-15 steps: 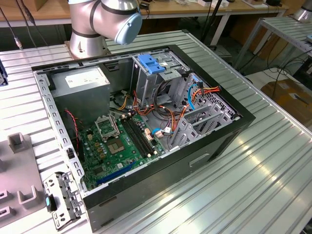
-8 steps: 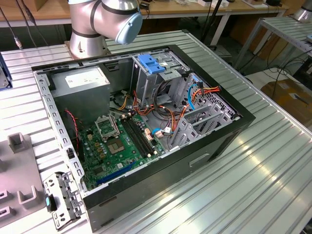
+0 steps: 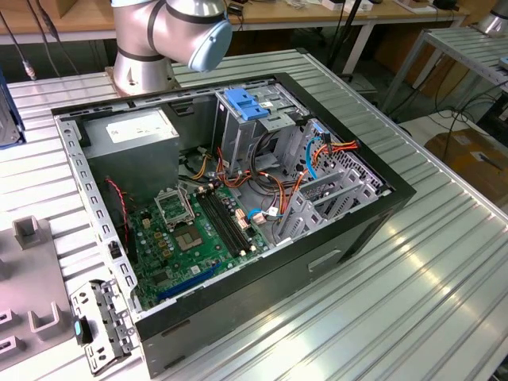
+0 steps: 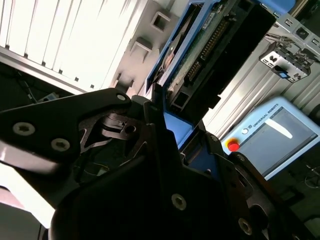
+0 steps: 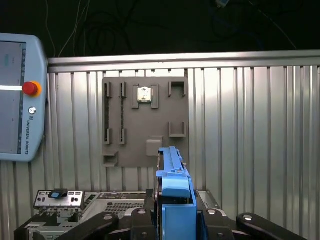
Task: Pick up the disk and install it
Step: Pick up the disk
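Observation:
In both wrist views my gripper (image 5: 172, 222) is shut on the disk (image 5: 172, 185), which is held on edge between the black fingers (image 5: 220, 225). Its blue plastic rail faces the first wrist camera. In the second wrist view the disk (image 4: 210, 50) shows its circuit-board side and a connector row, with the gripper (image 4: 172, 117) clamped on its blue-railed end. The disk hangs in the air above the ribbed metal table (image 5: 250, 125), apart from the grey fixture plate (image 5: 145, 120) below it. In the exterior view the open computer case (image 3: 381, 198) lies on the table with its tall metal drive cage (image 3: 246, 103).
The arm's base (image 3: 143, 55) stands behind the case. A grey power supply box (image 3: 131, 131) and loose cables (image 3: 274, 190) sit inside it. The fixture plate (image 3: 32, 302) and a small metal bracket (image 3: 99, 325) lie at the exterior view's left. A teach pendant (image 5: 20, 95) rests on the table.

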You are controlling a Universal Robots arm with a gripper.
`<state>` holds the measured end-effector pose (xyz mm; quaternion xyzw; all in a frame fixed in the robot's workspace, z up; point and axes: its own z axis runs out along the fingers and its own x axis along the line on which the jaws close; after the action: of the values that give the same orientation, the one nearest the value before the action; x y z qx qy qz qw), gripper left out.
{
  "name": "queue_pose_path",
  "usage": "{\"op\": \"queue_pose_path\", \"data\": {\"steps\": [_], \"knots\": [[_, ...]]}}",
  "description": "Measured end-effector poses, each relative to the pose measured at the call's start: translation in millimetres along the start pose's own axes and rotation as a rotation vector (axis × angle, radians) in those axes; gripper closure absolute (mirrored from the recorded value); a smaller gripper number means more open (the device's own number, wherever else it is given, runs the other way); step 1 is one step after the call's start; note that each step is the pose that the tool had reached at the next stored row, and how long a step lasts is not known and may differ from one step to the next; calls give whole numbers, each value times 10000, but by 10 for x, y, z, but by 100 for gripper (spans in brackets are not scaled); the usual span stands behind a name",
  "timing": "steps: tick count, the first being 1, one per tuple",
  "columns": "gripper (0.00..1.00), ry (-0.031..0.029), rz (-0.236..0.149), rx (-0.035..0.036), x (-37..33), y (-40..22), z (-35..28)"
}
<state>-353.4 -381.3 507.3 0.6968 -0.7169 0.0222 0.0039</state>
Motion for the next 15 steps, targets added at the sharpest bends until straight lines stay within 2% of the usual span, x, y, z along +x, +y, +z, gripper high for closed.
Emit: {"op": "queue_pose_path", "data": {"steps": [8,15], "knots": [[63,0,0,-1,0,-131,4],[63,0,0,0,4,-205,7]]}}
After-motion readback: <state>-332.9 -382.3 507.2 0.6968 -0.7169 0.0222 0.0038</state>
